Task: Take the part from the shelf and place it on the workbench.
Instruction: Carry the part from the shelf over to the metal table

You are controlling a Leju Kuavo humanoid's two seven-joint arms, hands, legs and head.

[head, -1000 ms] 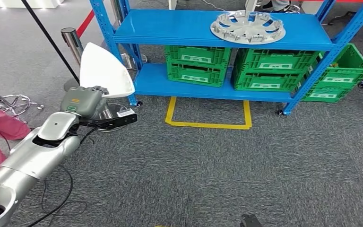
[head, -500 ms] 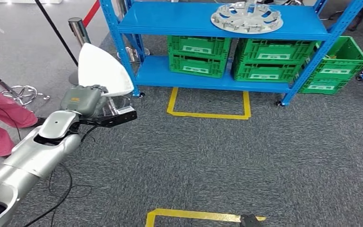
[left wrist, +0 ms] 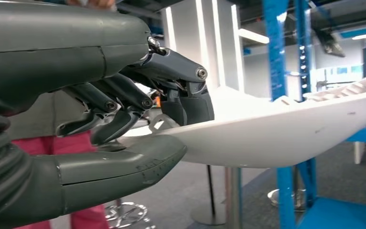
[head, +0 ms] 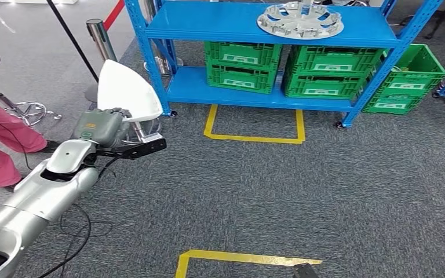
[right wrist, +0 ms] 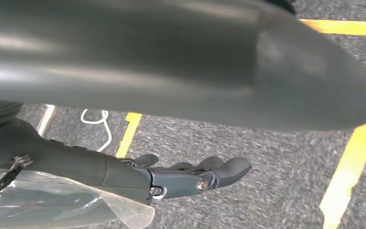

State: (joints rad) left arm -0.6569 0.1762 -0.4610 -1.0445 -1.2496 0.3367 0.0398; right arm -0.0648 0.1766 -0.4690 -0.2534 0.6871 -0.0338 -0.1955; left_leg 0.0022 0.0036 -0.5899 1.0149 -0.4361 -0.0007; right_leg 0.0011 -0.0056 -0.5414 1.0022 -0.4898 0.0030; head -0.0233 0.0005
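White part (head: 126, 90) gripped by left hand (head: 101, 126), thumb (left wrist: 124, 162) beneath and fingers (left wrist: 124, 102) above, raised over grey carpet (head: 324, 191) beside blue shelf's (head: 220, 26) left corner. Right hand (right wrist: 190, 176) holds nothing, fingers loosely extended

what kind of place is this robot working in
Probably a factory floor or industrial demo area: a blue steel shelf rack holding green parts crates and a round metal part, with yellow floor tape marking standing spots on grey carpet.
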